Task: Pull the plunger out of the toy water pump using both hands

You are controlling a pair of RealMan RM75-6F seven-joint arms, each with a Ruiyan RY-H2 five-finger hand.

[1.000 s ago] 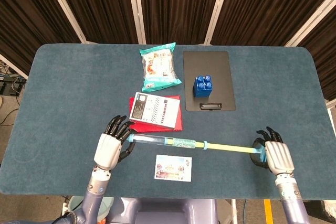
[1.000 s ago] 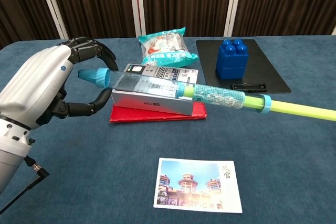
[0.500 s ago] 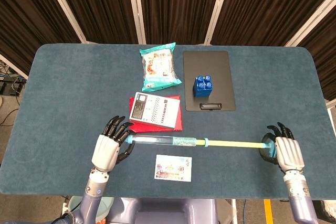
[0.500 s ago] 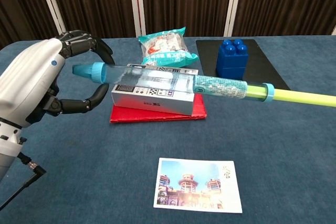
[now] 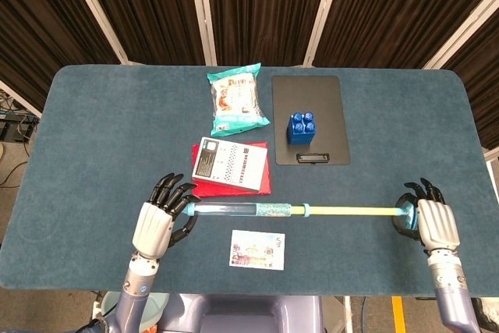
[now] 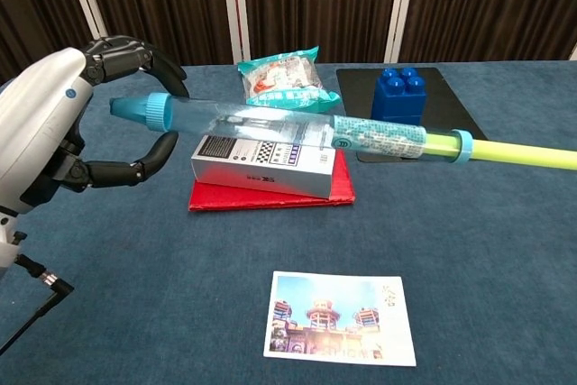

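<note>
Mostly drawn: yellow plunger rod [image 5: 351, 210] far out of clear pump barrel [image 5: 234, 208], piston not yet free; left hand [image 5: 160, 220] gripping barrel, right hand [image 5: 429, 220] closed on handle.

Robot test lab, blue felt table [image 5: 93, 138], black curtains [image 5: 257, 5] behind, assorted props laid out

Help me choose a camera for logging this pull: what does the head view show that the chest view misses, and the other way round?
Only the head view shows the right hand holding the plunger's handle end, plus the full table outline. Only the chest view shows, close up, the left hand's fingers curled around the tube's capped end. Both show the left hand, the clear pump tube, the yellow plunger rod, the postcard, the snack bag and the blue block.
</note>
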